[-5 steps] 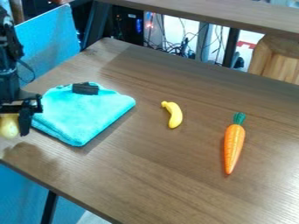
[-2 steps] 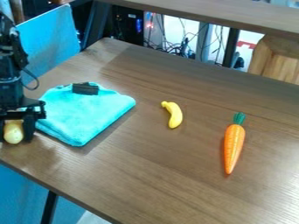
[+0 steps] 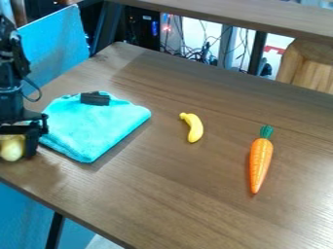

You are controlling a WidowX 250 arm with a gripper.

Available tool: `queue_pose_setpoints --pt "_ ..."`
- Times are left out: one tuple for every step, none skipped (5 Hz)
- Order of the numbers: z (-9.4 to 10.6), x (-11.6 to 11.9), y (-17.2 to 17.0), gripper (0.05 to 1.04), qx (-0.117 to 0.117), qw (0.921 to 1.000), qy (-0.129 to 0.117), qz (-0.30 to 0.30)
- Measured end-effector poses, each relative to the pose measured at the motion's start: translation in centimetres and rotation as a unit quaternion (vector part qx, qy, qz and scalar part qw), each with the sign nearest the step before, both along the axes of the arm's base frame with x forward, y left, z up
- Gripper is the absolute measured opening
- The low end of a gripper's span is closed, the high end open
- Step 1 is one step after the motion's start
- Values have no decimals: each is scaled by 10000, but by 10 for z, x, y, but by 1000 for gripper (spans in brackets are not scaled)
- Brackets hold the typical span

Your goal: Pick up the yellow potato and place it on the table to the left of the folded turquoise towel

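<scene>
Camera view: the black two-finger claw (image 3: 13,153) is at the left border, near the brown wooden surface's (image 3: 162,194) lower-left edge, clamped on a pale-yellow rounded object (image 3: 11,147) between its fingers. Right beside it lies a folded turquoise cloth (image 3: 98,129) bearing a small black piece (image 3: 95,99); gaps separate cloth, curved yellow banana (image 3: 194,129) and orange, green-topped carrot (image 3: 261,163).

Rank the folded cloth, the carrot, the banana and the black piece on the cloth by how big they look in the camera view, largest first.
1. Folded cloth
2. Carrot
3. Banana and black piece, unranked: the banana looks longer, but their overall sizes look too close to call.
</scene>
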State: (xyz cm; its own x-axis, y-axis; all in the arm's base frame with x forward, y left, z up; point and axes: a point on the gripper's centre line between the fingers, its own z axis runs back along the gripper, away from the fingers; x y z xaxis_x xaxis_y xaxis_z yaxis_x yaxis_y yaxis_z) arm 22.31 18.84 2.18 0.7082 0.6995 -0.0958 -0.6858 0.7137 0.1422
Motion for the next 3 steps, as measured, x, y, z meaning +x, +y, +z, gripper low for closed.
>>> queue_pose_setpoints --pt "5 4 -6 1000 22 10000 -5 -53" --pt "18 14 -16 1000 36 9994 -193 -281" --pt "52 37 -27 1000 216 9959 -591 -648"
